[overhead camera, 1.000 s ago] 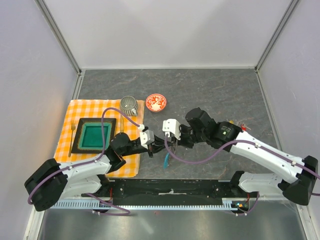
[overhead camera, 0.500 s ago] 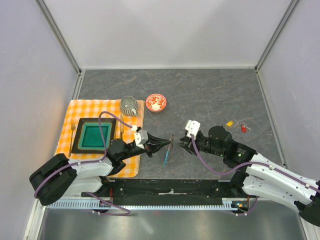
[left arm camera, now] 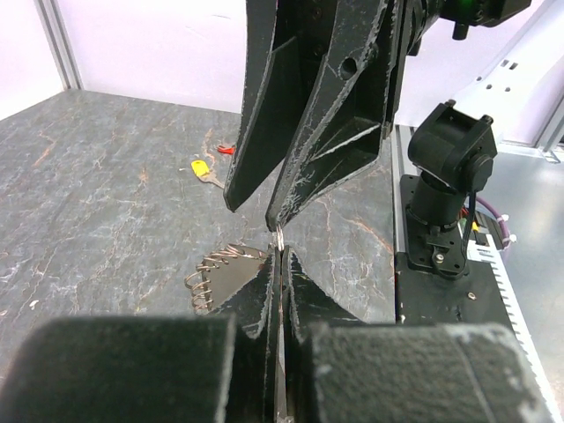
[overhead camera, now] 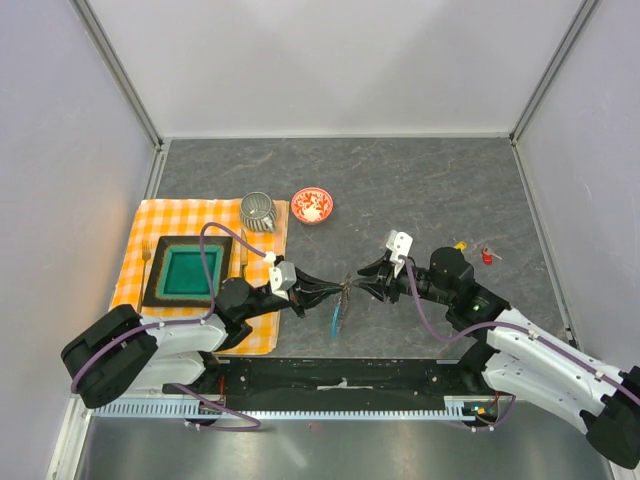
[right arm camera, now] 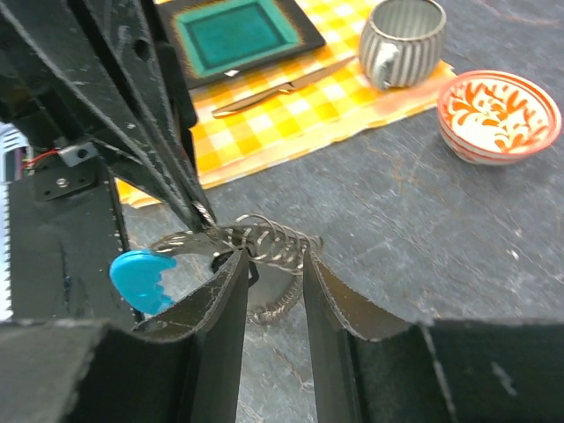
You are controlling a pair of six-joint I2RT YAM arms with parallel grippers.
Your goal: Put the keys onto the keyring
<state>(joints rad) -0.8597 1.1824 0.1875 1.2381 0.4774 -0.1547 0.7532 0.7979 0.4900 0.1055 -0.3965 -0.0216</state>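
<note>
The keyring (overhead camera: pixel 343 291), a loop fringed with thin grey metal pieces and a blue tag (overhead camera: pixel 336 318), hangs above the table between my grippers. My left gripper (overhead camera: pixel 338 289) is shut on the ring's wire (left arm camera: pixel 279 236). My right gripper (overhead camera: pixel 364 284) is open, its jaws standing on either side of the ring's grey coil (right arm camera: pixel 275 240) without closing on it. The blue tag (right arm camera: pixel 141 278) hangs at the left in the right wrist view. The yellow key (overhead camera: pixel 459 245) and the red key (overhead camera: pixel 487 256) lie on the table at the right. I cannot make out the black key.
An orange checked cloth (overhead camera: pixel 260 330) at the left holds a green plate (overhead camera: pixel 188 271), a fork (overhead camera: pixel 146 262) and a knife (overhead camera: pixel 243 250). A ribbed metal cup (overhead camera: pixel 258 210) and a red bowl (overhead camera: pixel 312 205) stand behind it. Enclosure walls surround the table.
My right arm has turned, and its open gripper now faces the ring. My left gripper has stayed in place with the keyring.
</note>
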